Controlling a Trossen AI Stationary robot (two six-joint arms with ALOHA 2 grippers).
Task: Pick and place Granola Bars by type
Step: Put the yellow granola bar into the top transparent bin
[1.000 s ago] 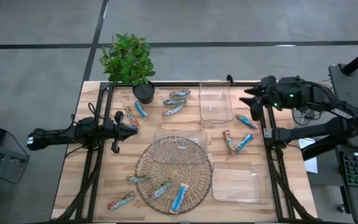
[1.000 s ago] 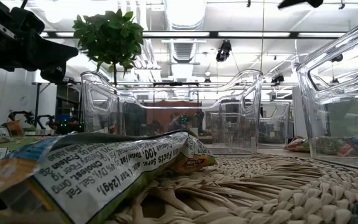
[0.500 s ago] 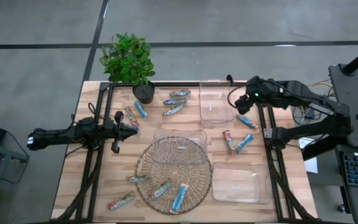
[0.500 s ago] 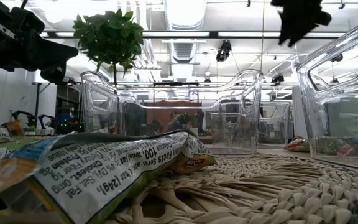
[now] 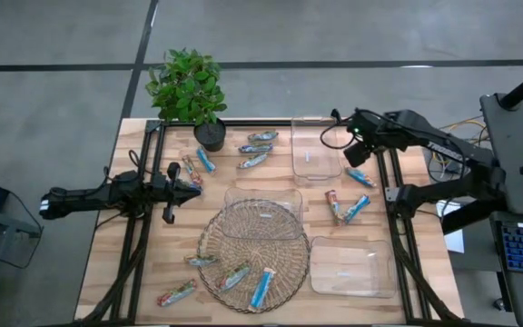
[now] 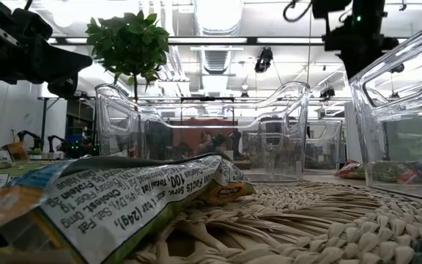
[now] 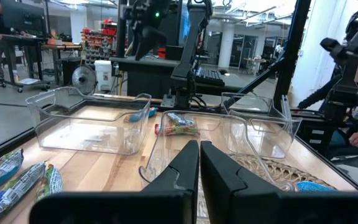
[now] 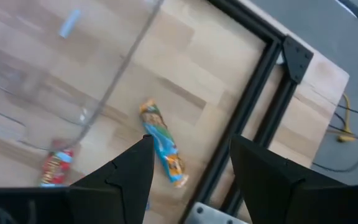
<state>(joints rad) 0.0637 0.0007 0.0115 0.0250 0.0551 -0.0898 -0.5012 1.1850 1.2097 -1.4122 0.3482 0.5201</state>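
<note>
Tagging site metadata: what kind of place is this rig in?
Likely a robotics lab or workshop: a person at a workbench, ceiling strip lights over an open hall, and a wooden table on a bare concrete floor.

L gripper (image 5: 192,184) closed, idle; R gripper (image 5: 350,127) fingers apart, lowering.

**Two dark arms with black fingers**

Both arms are matte black and slim. The left gripper (image 7: 199,163) has two flat, wedge-shaped black fingers. The right gripper (image 8: 188,165) has broad, angular black fingers; a black cable loops beside its wrist, where a small green light glows.
</note>
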